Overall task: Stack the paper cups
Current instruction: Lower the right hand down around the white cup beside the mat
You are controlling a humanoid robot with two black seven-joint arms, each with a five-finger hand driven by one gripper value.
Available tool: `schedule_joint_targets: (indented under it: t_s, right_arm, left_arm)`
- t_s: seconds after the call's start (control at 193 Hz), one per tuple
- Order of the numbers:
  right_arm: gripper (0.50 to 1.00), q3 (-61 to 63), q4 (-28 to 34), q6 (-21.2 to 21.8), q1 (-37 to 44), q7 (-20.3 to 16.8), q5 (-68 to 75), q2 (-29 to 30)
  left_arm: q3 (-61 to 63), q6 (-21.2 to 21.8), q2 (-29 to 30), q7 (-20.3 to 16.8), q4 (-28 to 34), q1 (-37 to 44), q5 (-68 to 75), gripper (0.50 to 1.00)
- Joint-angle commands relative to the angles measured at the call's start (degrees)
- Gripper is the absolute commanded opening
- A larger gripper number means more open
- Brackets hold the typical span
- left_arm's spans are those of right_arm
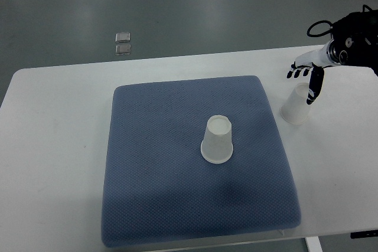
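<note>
A single top view is provided, shot steeply downward from the robot's own side and faced away from it across the white table (53,146) toward the grey floor (177,4) beyond. The table is framed from moderately high up, with its far edge and left corner kept in frame and its right edge and part of its near edge cut off. No second view is given, so no overlap is shared.
</note>
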Motion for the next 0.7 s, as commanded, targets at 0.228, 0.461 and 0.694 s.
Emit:
schedule_joint_targets:
  t_s: [0.228, 0.461, 0.694]
  right_arm:
    - [0.917, 0.14, -3.56, -2.43, -4.95, 0.01, 0.04, 1.46]
    - [0.907, 0.14, -3.91, -3.14, -5.83, 0.01, 0.04, 1.46]
    - [0.870, 0.23, -6.46, -3.93, -8.73, 0.01, 0.04, 1.46]
  left_arm:
    - [0.00, 0.00, 0.00, 0.00, -0.05, 0.10, 0.01, 1.000]
    - [0.09, 0.00, 0.00, 0.00, -0.05, 0.10, -0.07, 1.000]
    - [0.00, 0.00, 0.00, 0.00, -0.05, 0.19, -0.07, 1.000]
